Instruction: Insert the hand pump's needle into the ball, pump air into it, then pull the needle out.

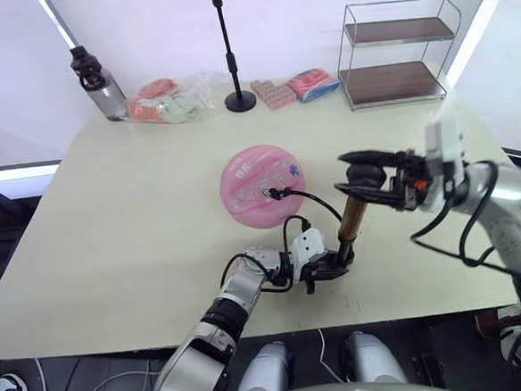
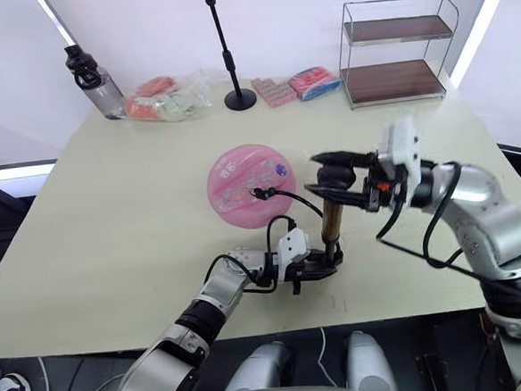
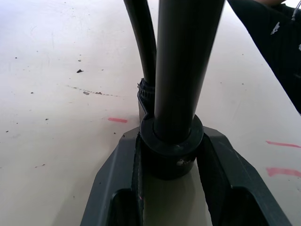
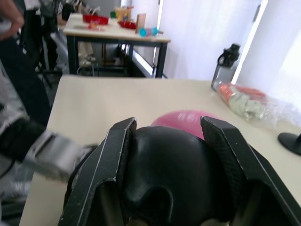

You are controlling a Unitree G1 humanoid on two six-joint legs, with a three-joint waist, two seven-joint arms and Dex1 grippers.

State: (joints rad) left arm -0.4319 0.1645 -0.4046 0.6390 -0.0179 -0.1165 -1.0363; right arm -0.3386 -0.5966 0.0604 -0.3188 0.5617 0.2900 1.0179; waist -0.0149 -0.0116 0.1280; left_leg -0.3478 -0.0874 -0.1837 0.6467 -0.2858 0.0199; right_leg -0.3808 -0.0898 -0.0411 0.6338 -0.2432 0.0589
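The pink ball [image 1: 262,185] lies flattened mid-table, stickers facing up. The hand pump [image 1: 352,218] stands upright just right of it, gold barrel on a black base. My left gripper [image 1: 330,268] is shut on that black base cap [image 3: 171,150], pinning it to the table. My right gripper [image 1: 364,181] is shut on the black rounded handle [image 4: 171,174] at the pump's top. The thin black hose [image 1: 319,201] arcs from the base to a small black fitting [image 1: 276,193] seated on the ball's face; the needle itself is hidden.
Along the far edge stand a dark water bottle [image 1: 97,84], a bag of pink and green packets [image 1: 169,100], a black stand [image 1: 232,63], more pink packets [image 1: 296,87] and a wire two-tier shelf [image 1: 399,51]. A person's arm [image 4: 11,21] and other tables show in the right wrist view.
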